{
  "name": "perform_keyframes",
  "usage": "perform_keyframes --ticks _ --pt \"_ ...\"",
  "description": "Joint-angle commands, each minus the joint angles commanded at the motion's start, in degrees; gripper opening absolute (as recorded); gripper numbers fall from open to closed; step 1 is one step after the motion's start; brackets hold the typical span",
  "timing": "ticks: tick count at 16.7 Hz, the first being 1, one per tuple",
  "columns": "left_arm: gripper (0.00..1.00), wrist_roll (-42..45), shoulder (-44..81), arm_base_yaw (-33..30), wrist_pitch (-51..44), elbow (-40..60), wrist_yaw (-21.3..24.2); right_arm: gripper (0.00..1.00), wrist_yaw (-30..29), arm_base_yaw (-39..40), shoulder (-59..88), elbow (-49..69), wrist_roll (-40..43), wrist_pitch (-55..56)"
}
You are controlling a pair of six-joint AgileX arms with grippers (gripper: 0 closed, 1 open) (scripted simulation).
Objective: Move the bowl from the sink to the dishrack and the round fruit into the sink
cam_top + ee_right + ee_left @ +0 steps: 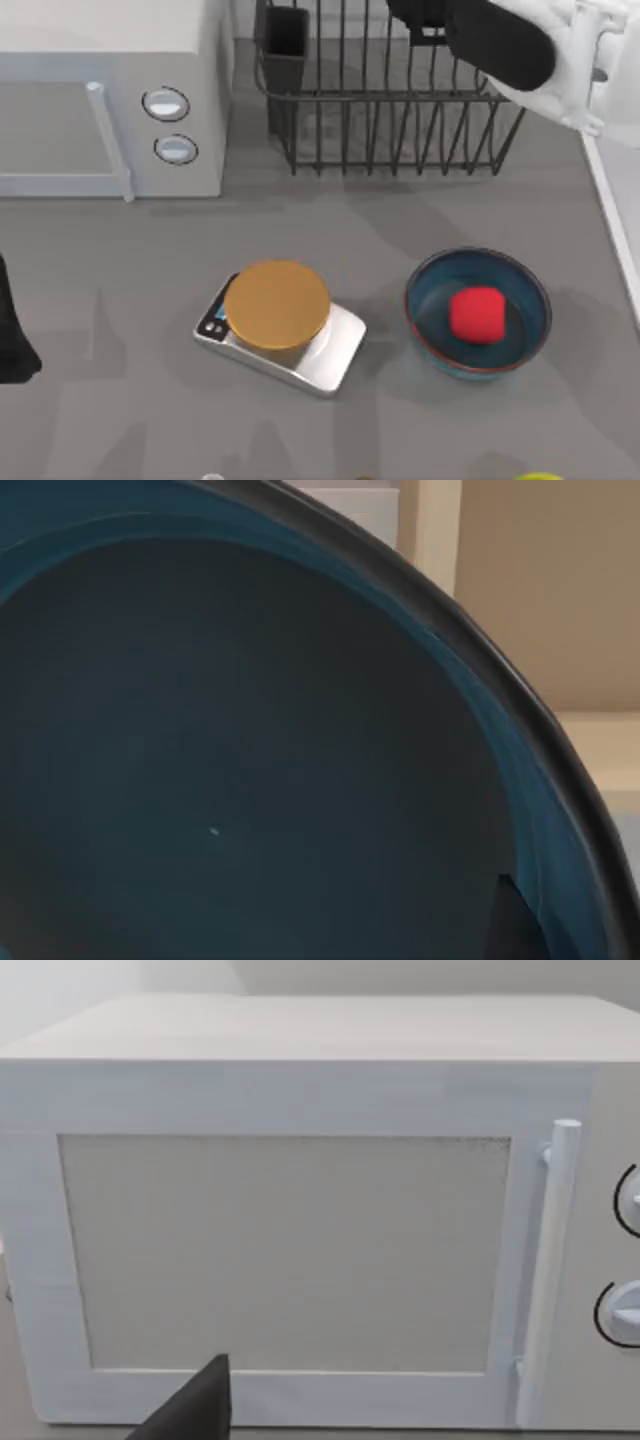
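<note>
At the top view's upper right, the right claw (440, 25) carries the bowl (250, 780) over the dishrack (385, 110); its grip is hidden. Released tilted, the bowl may topple off the bars. The fruit (477, 313) waits in another bowl.

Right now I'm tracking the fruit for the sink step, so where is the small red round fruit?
In the top view, the small red round fruit sits inside a teal-blue glazed bowl at the table's right, beside the silver kitchen scale.

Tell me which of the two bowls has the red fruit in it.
The bowl standing on the table, right of the scale, holds the red fruit. The other bowl is up at the right arm's wrist, over the dishrack.
</note>
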State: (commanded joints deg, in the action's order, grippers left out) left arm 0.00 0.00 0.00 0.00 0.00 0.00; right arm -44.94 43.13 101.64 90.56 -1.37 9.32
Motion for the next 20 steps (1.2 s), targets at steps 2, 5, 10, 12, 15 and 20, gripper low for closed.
perform_keyframes --ticks 2,5,10,12,15,20 --pt "1.00 0.00 0.00 0.00 0.00 0.00 0.00 0.00 1.42 -1.49 3.88 -3.02 -0.02 7.93" --pt "1.00 0.00 0.00 0.00 0.00 0.00 0.00 0.00 3.88 -3.93 9.67 -8.20 0.04 20.44" --pt "1.00 0.00 0.00 0.00 0.00 0.00 0.00 0.00 6.76 -6.84 15.38 -14.04 0.33 30.63" --pt "1.00 0.00 0.00 0.00 0.00 0.00 0.00 0.00 6.83 -6.92 15.50 -14.18 0.35 30.83" --pt "1.00 0.00 0.00 0.00 0.00 0.00 0.00 0.08 6.83 -6.92 15.50 -14.18 0.35 30.83" --pt "1.00 0.00 0.00 0.00 0.00 0.00 0.00 0.45 6.83 -6.92 15.50 -14.18 0.35 30.83"
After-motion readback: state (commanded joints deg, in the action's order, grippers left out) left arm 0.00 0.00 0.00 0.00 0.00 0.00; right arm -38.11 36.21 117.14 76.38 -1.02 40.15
